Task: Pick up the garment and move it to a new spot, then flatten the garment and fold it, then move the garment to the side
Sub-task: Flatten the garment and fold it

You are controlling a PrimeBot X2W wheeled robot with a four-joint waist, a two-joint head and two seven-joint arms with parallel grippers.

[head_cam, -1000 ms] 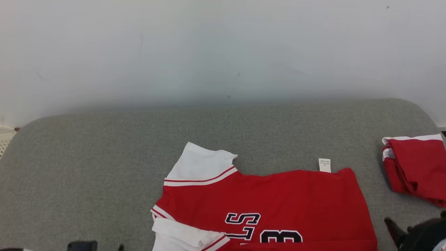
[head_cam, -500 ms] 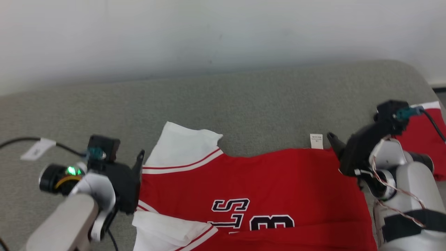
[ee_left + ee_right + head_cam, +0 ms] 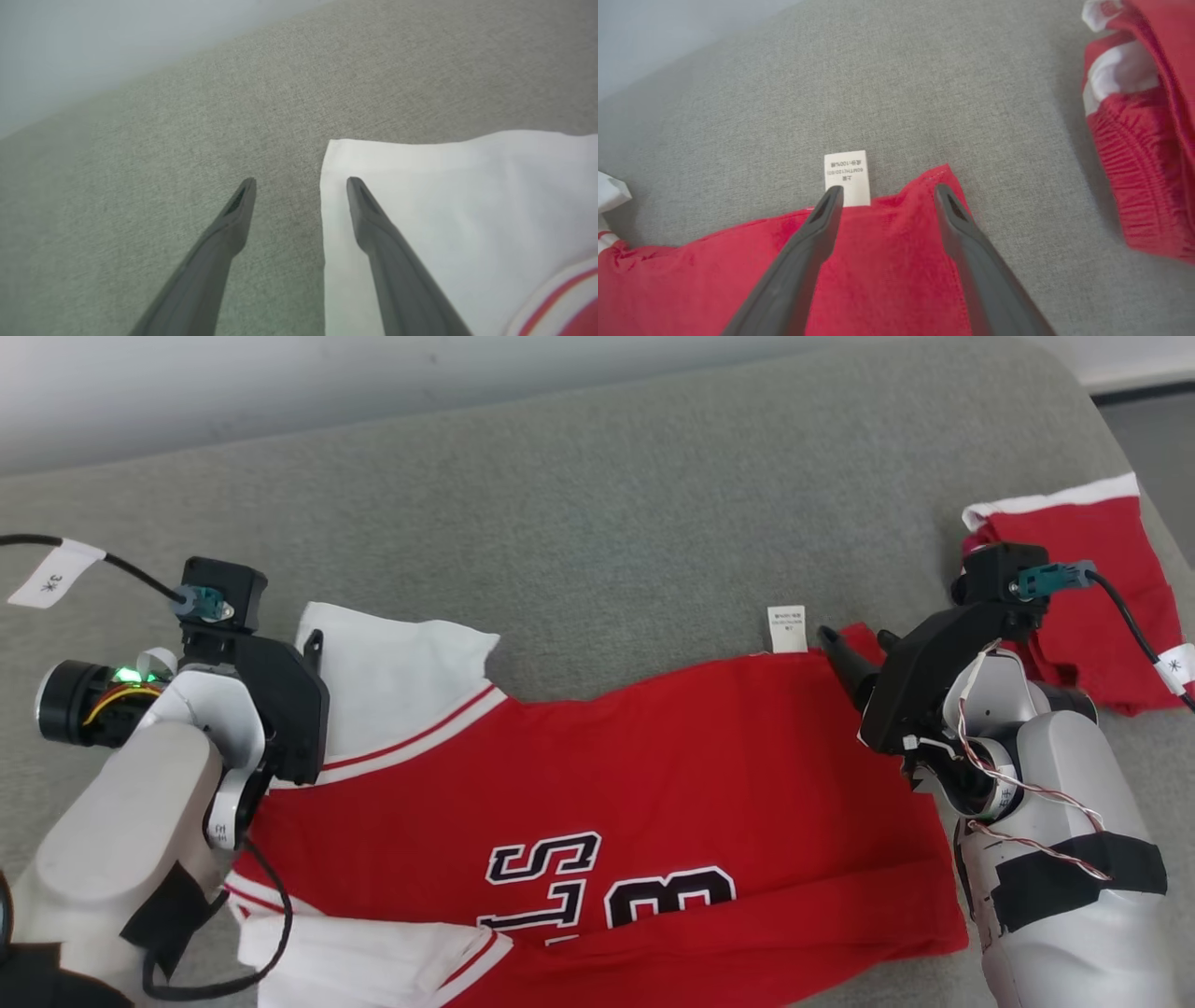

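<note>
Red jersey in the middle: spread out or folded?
Partly folded: the red jersey lies flat on the cushion, but its near edge is doubled over the lettering.

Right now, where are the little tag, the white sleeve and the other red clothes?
little tag (image 3: 847, 171): right wrist view, its printed middle.
white sleeve (image 3: 444, 196): left wrist view, its flat middle.
other red clothes (image 3: 1083, 527): head view, upper red part.

Smooth red cloth jersey (image 3: 653, 756), rough grey woven surface (image 3: 607, 523)
</note>
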